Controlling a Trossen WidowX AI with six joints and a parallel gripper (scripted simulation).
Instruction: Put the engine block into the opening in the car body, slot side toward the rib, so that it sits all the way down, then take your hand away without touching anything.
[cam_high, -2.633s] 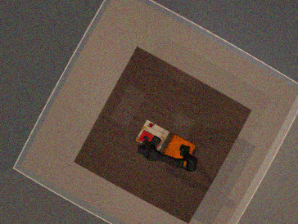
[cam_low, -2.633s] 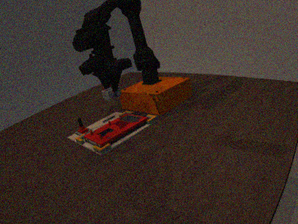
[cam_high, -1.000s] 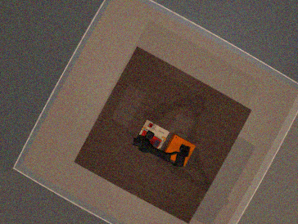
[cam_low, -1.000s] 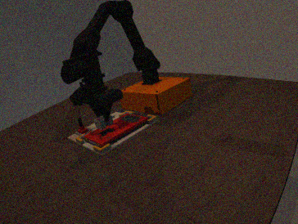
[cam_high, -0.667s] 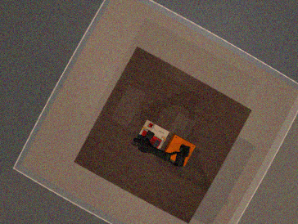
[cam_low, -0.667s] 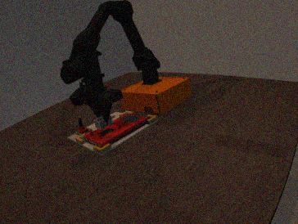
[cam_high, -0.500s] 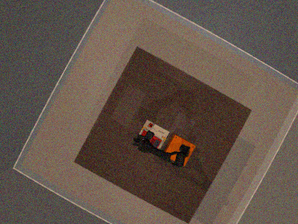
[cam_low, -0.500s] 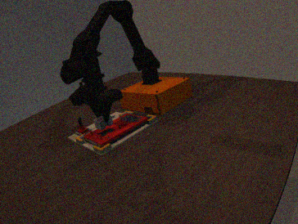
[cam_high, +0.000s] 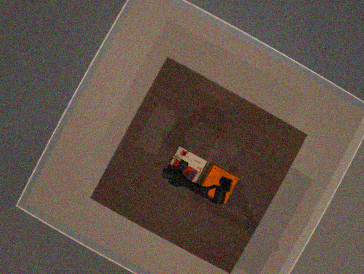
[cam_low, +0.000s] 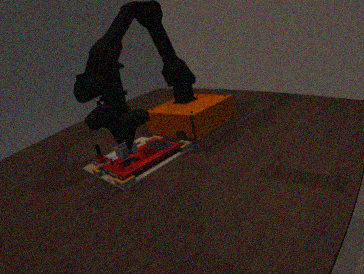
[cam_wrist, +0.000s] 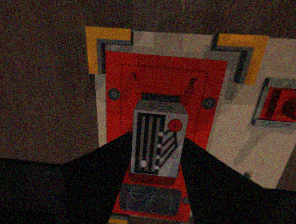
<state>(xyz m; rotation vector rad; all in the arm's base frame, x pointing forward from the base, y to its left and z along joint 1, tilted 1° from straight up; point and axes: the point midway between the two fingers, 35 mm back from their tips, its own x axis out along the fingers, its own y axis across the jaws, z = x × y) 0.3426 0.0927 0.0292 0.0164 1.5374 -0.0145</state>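
Note:
The grey engine block (cam_low: 121, 150) (cam_wrist: 159, 142), with dark slots and a red round spot on its face, is between my fingers. My gripper (cam_wrist: 157, 140) is shut on it over the red car body (cam_high: 190, 171) (cam_low: 120, 169) (cam_wrist: 117, 117). A dark part of the opening (cam_low: 131, 162) (cam_wrist: 161, 97) shows just beyond the block in the wrist view; the block hides the rest. The block appears to be still above the body, not seated; the exact gap and its underside are hidden.
The car body lies on a pale board (cam_high: 198, 159) (cam_wrist: 225, 135) between yellow corner brackets (cam_wrist: 107, 35) (cam_wrist: 252, 42). A small red part (cam_low: 100, 158) (cam_wrist: 287, 106) with a dark upright knob stands beside it. The arm's orange base box (cam_high: 215, 173) (cam_low: 215, 112) is close behind.

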